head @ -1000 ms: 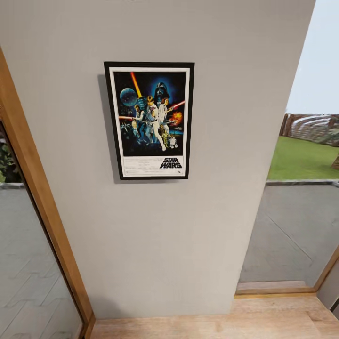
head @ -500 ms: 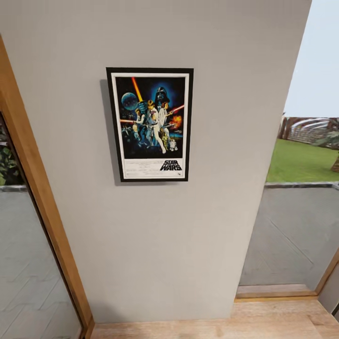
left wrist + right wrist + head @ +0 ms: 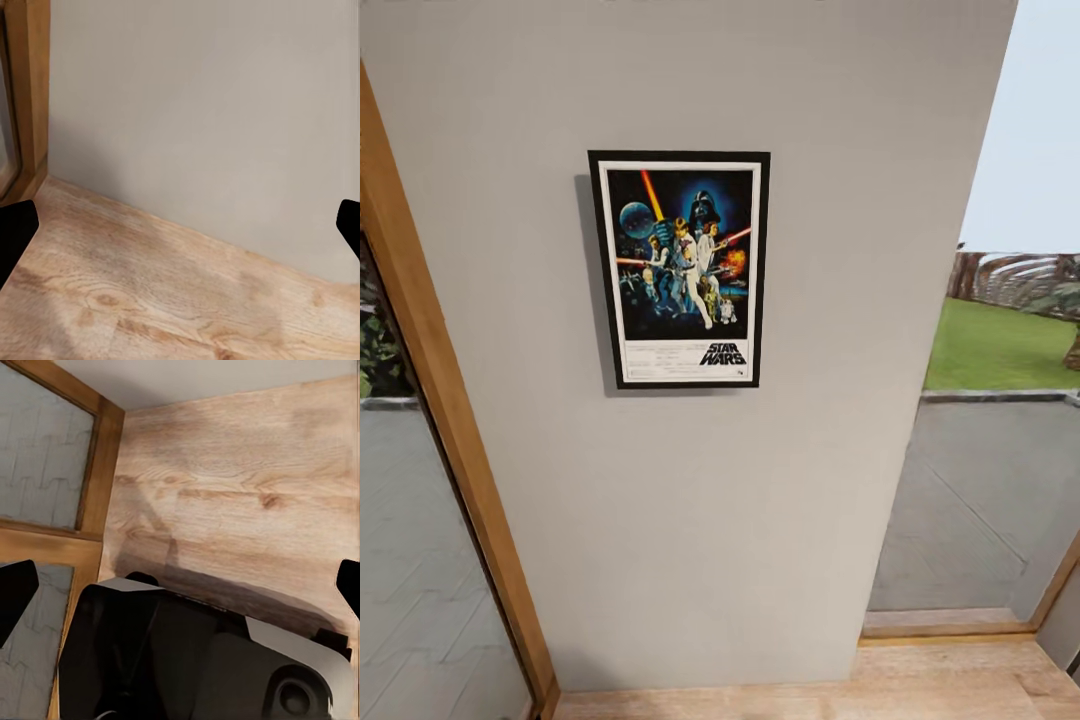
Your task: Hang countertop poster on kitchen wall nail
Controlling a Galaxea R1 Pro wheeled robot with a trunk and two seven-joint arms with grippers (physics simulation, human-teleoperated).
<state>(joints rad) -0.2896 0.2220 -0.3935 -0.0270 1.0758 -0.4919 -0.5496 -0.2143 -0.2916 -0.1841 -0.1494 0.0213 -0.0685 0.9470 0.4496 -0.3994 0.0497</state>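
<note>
The rectangular portrait Star Wars poster (image 3: 679,269), with its thin black frame, white border and colourful figures on dark blue, is seen in the head view hung flat and upright on the plain light-grey wall panel (image 3: 690,520), in the upper half of that panel and a little toward its left side; a narrow shadow is cast along the poster's left edge. To the left of the poster, a slanted light-wood door frame (image 3: 440,400) is seen bordering the wall panel, with glass and grey paving beyond it. To the right of the poster, past the wall panel's edge, a glazed opening is seen with green lawn (image 3: 1000,345) and pale sky behind. Below the poster, light wood-grain floor (image 3: 810,685) is met by the base of the wall. In the left wrist view, the left gripper (image 3: 180,225) is pointed at the junction of grey wall and wooden floor, its two dark fingertips (image 3: 15,229) set wide apart with nothing between them. In the right wrist view, the right gripper (image 3: 180,585) is pointed down at the wooden floor, over the robot's own dark and white base (image 3: 195,660), its fingertips (image 3: 13,589) likewise spread wide and holding nothing.
</note>
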